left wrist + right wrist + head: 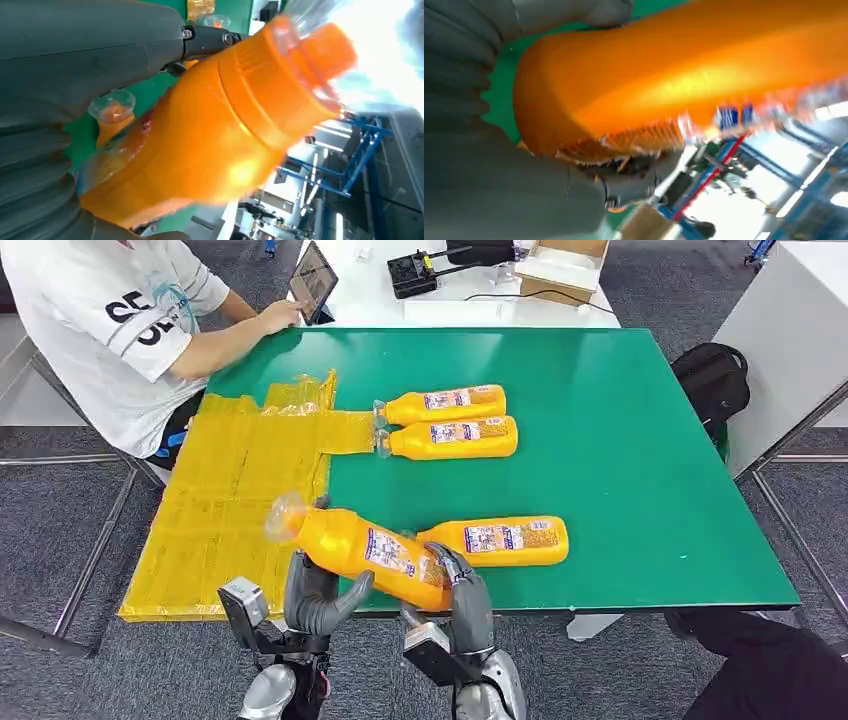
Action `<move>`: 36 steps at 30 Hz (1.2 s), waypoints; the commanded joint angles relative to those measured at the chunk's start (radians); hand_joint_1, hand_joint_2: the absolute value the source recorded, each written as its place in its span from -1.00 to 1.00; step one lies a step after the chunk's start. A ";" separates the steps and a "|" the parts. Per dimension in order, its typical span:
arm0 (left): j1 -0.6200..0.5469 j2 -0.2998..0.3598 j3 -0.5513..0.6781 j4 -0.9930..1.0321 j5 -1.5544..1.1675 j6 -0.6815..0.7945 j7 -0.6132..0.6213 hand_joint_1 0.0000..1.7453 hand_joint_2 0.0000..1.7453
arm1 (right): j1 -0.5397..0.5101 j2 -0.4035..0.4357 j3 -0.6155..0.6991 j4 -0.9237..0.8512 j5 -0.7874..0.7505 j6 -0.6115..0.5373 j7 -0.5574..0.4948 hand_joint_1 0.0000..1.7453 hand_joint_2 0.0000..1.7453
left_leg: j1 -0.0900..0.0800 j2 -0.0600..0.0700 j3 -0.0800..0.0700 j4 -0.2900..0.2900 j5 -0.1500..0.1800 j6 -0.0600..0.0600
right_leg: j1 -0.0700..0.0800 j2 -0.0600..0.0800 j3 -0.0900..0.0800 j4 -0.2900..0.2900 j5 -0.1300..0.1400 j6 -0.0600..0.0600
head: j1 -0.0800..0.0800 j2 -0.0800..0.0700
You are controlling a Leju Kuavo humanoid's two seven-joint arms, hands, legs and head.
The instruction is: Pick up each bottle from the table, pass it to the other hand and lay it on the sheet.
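An orange bottle with a clear cap hangs tilted over the table's front edge, cap toward the yellow sheet. My left hand is open around its upper body near the neck. My right hand holds its base end. The left wrist view has the bottle against my left hand; the right wrist view has its body in my right hand. A second bottle lies on the green table just behind. Two more bottles lie side by side farther back, caps at the sheet's edge.
A person in a white shirt sits at the table's far left corner, one hand on a tablet. A white table with a box and a black device stands behind. A black bag lies on the floor to the right.
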 commanded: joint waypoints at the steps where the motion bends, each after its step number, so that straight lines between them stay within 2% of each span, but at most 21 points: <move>1: -0.059 -0.035 -0.010 0.145 0.015 0.008 -0.015 -1.00 1.00 | -0.117 0.000 0.487 0.357 -0.169 -0.147 0.023 1.00 1.00 | 0.001 0.003 0.005 0.000 -0.002 0.000 | 0.001 0.002 0.003 0.000 -0.001 -0.002 | 0.000 0.000; 3: -0.059 -0.035 -0.011 0.143 0.017 0.009 -0.015 -1.00 1.00 | -0.125 0.000 0.499 0.373 -0.184 -0.151 0.015 1.00 1.00 | 0.001 0.000 0.002 0.000 -0.001 0.000 | 0.001 -0.001 0.002 -0.001 -0.001 -0.002 | 0.001 0.000; 4: -0.059 -0.035 -0.012 0.141 0.017 0.009 -0.015 -1.00 1.00 | -0.129 0.000 0.496 0.379 -0.186 -0.148 0.015 1.00 1.00 | 0.001 0.001 0.006 0.000 -0.002 0.001 | 0.001 -0.001 0.005 -0.001 -0.002 -0.003 | 0.001 0.000; 12: -0.059 -0.035 -0.014 0.141 0.026 0.006 -0.016 -1.00 1.00 | -0.134 0.000 0.511 0.397 -0.209 -0.141 0.001 1.00 1.00 | 0.000 0.000 0.002 0.000 -0.001 0.000 | 0.001 -0.001 0.002 -0.001 -0.001 -0.002 | 0.000 0.000; 22: -0.058 -0.035 -0.009 0.135 0.043 0.002 -0.021 -1.00 1.00 | -0.142 0.000 0.539 0.424 -0.251 -0.150 -0.004 1.00 1.00 | 0.000 -0.001 0.005 0.000 -0.002 0.001 | 0.001 -0.003 0.005 -0.001 -0.003 -0.003 | 0.000 0.000; 23: -0.059 -0.035 -0.008 0.137 0.044 0.003 -0.021 -0.84 1.00 | -0.143 0.000 0.540 0.425 -0.257 -0.150 -0.006 1.00 1.00 | 0.001 -0.002 0.009 0.000 -0.005 0.002 | 0.002 -0.004 0.009 0.000 -0.005 -0.005 | 0.000 0.000; 24: -0.059 -0.035 -0.008 0.138 0.046 0.004 -0.021 -0.16 1.00 | -0.145 0.000 0.544 0.428 -0.263 -0.152 -0.007 1.00 1.00 | 0.000 -0.001 0.012 0.000 -0.006 0.002 | 0.002 -0.004 0.012 -0.001 -0.006 -0.005 | 0.000 0.000; 25: -0.060 -0.035 -0.009 0.138 0.046 0.004 -0.021 0.74 1.00 | -0.146 0.000 0.545 0.429 -0.265 -0.153 -0.007 1.00 1.00 | 0.000 -0.002 0.009 0.000 -0.004 0.002 | 0.001 -0.004 0.009 0.000 -0.005 -0.004 | 0.000 0.000; 26: -0.061 -0.035 -0.009 0.139 0.046 0.005 -0.022 1.00 1.00 | -0.146 0.000 0.548 0.430 -0.269 -0.155 -0.008 1.00 1.00 | 0.000 -0.001 0.007 0.000 -0.003 0.002 | 0.001 -0.003 0.007 0.000 -0.004 -0.004 | 0.000 0.000; 30: -0.061 -0.035 -0.009 0.139 0.046 0.005 -0.022 1.00 1.00 | -0.146 0.000 0.548 0.430 -0.269 -0.155 -0.008 1.00 1.00 | 0.000 -0.001 0.002 0.000 -0.001 0.001 | 0.001 -0.003 0.002 -0.001 -0.002 -0.002 | 0.000 0.000; 36: -0.056 -0.035 -0.018 0.127 0.058 0.015 -0.022 1.00 1.00 | -0.148 0.000 0.548 0.437 -0.286 -0.163 -0.017 1.00 1.00 | 0.001 -0.002 0.004 0.000 -0.002 0.001 | 0.001 -0.003 0.004 -0.001 -0.003 -0.003 | 0.000 0.000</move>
